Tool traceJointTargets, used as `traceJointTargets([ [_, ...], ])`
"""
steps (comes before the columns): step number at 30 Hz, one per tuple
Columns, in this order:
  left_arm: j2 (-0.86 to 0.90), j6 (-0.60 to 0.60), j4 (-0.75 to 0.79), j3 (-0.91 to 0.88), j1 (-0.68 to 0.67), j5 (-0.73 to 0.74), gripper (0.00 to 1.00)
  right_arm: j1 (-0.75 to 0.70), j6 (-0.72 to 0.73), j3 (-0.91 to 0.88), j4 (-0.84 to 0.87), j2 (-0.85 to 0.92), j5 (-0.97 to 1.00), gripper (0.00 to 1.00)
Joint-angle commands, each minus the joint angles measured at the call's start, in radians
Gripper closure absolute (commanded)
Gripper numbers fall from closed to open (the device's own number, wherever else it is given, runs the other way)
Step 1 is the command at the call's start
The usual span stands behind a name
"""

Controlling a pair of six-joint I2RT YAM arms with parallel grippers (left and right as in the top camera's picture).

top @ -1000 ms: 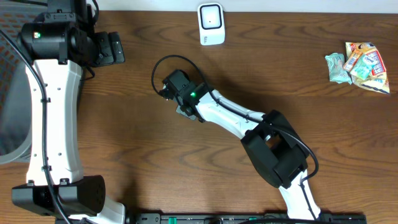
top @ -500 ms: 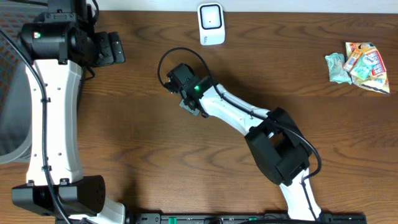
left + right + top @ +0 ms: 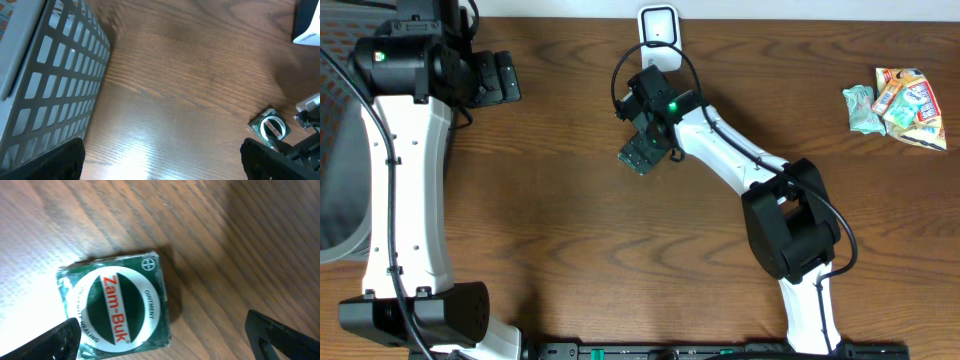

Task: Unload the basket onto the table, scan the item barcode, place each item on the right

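Green Zam-Buk box (image 3: 117, 307) lies flat on the wooden table (image 3: 240, 240), label up, no barcode showing. Over it hovers the right gripper (image 3: 165, 339), jaws wide, empty. White scanner (image 3: 660, 38) stands at the box's twelve o'clock. Best to grip the edges squarely, then turn the barcode side toward it.

Table (image 3: 570, 230): brown wood-grain top, running the full width of the overhead view. Basket (image 3: 45, 85): grey plastic with an open lattice wall, standing at the table's left side, only partly in view. Snack packets (image 3: 898, 105): a small loose heap near the far right edge, one pale green packet (image 3: 863, 108) touching orange-and-yellow ones (image 3: 912, 100), print too small to read.
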Motion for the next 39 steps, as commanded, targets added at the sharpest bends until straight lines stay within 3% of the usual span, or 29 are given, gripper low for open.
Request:
traceJointTargets([
  [1, 0.004, -0.009, 0.0, -0.005, 0.004, -0.016, 0.02, -0.002, -0.05, -0.006, 0.003, -0.013, -0.117, 0.01],
  [9, 0.004, -0.009, 0.0, -0.005, 0.004, -0.016, 0.02, 0.001, -0.052, -0.039, 0.027, 0.014, -0.117, 0.01],
  [16, 0.004, -0.009, 0.0, -0.005, 0.004, -0.016, 0.03, 0.007, -0.04, -0.039, 0.042, 0.045, -0.122, 0.23],
  [27, 0.004, -0.009, 0.0, -0.005, 0.004, -0.016, 0.02, 0.011, -0.03, -0.039, 0.031, 0.07, -0.148, 0.27],
  [30, 0.004, -0.009, 0.0, -0.005, 0.004, -0.016, 0.02, 0.011, 0.039, -0.039, 0.049, 0.07, -0.154, 0.27],
  [33, 0.004, -0.009, 0.0, -0.005, 0.004, -0.016, 0.02, 0.006, 0.111, -0.039, 0.065, 0.07, -0.164, 0.33],
  [39, 0.004, -0.009, 0.0, -0.005, 0.004, -0.016, 0.03, -0.035, 0.212, -0.02, 0.064, 0.069, -0.359, 0.39],
])
